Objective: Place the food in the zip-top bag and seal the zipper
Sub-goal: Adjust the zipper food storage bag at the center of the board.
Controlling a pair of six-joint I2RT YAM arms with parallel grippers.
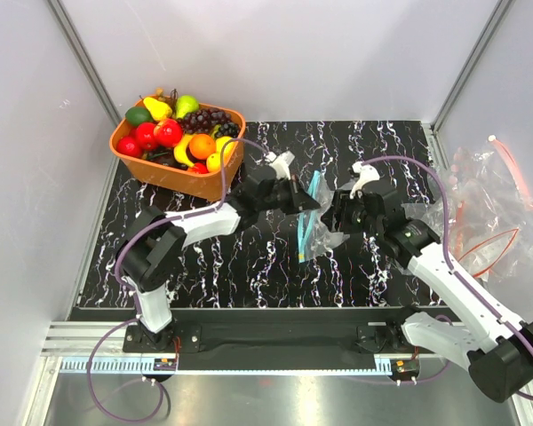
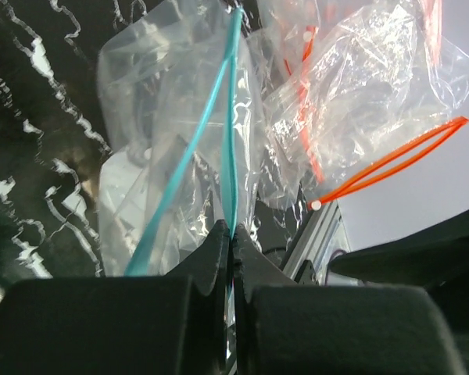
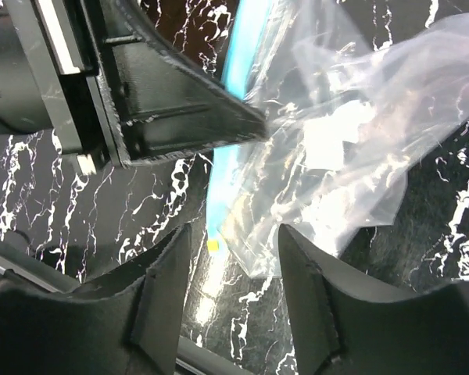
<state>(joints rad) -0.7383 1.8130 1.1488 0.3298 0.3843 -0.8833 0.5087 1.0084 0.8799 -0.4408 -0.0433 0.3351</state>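
Two arms meet over the middle of the black marbled table (image 1: 160, 257), and only the overhead view takes in the whole scene. The orange basket (image 1: 173, 180) stands at the far left corner with the food (image 1: 167, 132) piled in it among grapes (image 1: 209, 117) and green fruit. A heap of spare bags (image 1: 489, 191) with red-orange strips lies off the mat at the right. The zip-top bag (image 1: 318, 238) is between the two grippers, well apart from the basket.

From above, the left gripper (image 1: 304, 206) just looks dark against the zipper (image 1: 307, 213). Its own camera shows the left gripper (image 2: 230, 230) pressed together on the zipper (image 2: 233, 117). There the blue strip reads as two lines, joined at the far end and spreading toward the fingers, which seem to pinch one of them.

The right wrist view shows the right gripper (image 3: 234, 234) spread wide and holding nothing, with the bag (image 3: 336, 156) just beyond its tips. One left finger (image 3: 180, 117) reaches in from the side.

Whether the bag's crumpled lower part rests on the table I cannot tell, and the glare hides its inside.
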